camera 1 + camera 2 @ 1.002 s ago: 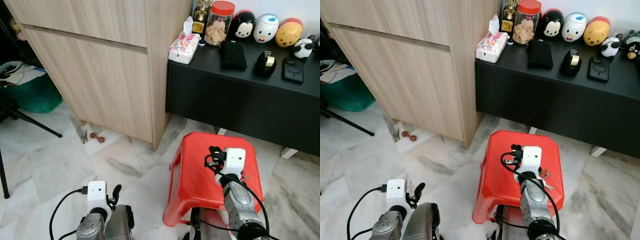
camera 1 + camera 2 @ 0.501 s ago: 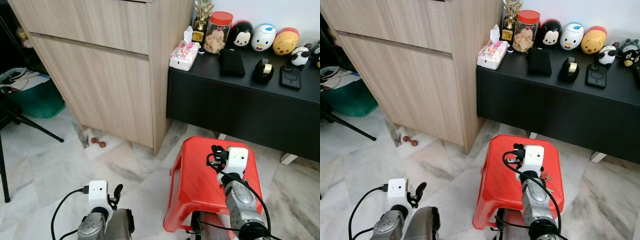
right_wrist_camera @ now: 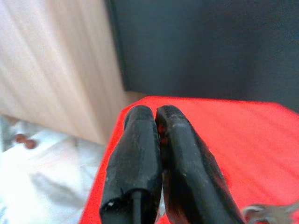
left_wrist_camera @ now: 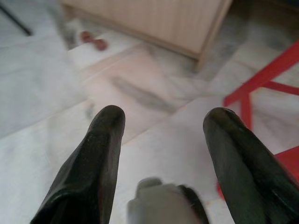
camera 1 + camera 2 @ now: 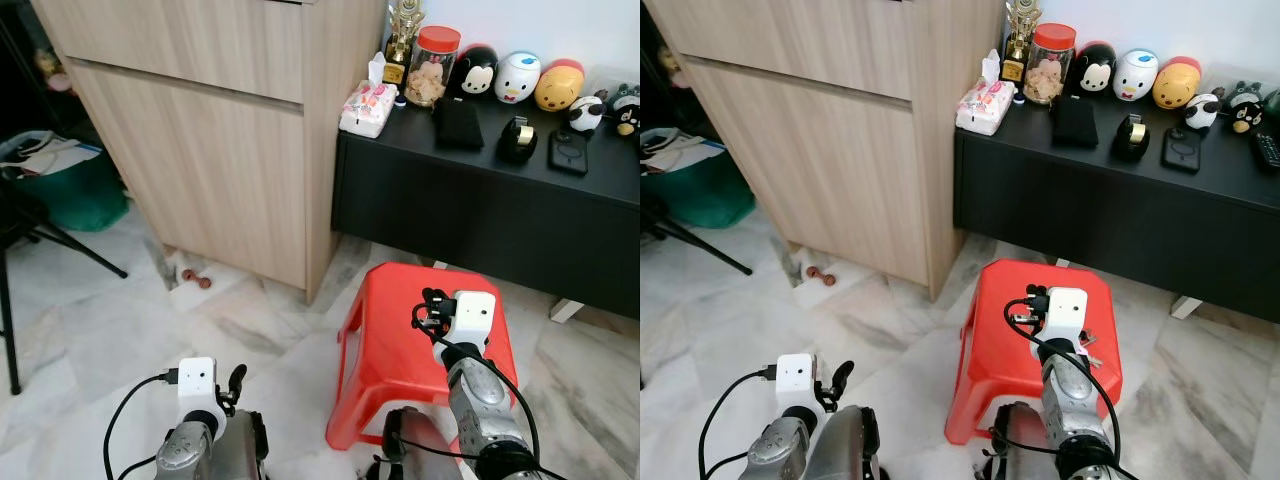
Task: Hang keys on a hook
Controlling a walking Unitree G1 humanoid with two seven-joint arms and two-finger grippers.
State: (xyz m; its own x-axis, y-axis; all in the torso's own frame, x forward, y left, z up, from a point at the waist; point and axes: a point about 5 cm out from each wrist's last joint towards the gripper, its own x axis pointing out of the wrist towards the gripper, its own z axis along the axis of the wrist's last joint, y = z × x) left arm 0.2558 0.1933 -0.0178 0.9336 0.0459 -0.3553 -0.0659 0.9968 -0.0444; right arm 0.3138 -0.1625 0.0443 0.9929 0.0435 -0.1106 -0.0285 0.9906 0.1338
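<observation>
Right gripper (image 3: 156,140), clenched and holding nothing, hangs over the red stool (image 5: 390,350); it should part its fingers and descend squarely around the keys (image 3: 268,212). Left gripper (image 4: 163,140) hangs released.

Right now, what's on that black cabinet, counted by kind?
Big round toys: 3
Small toys: 2
Jar: 1
Trophy: 1
Tissue pack: 1
Pouch: 1
Tape dispenser: 1
Phone: 1
Remote: 1
Total in clear view: 12
</observation>
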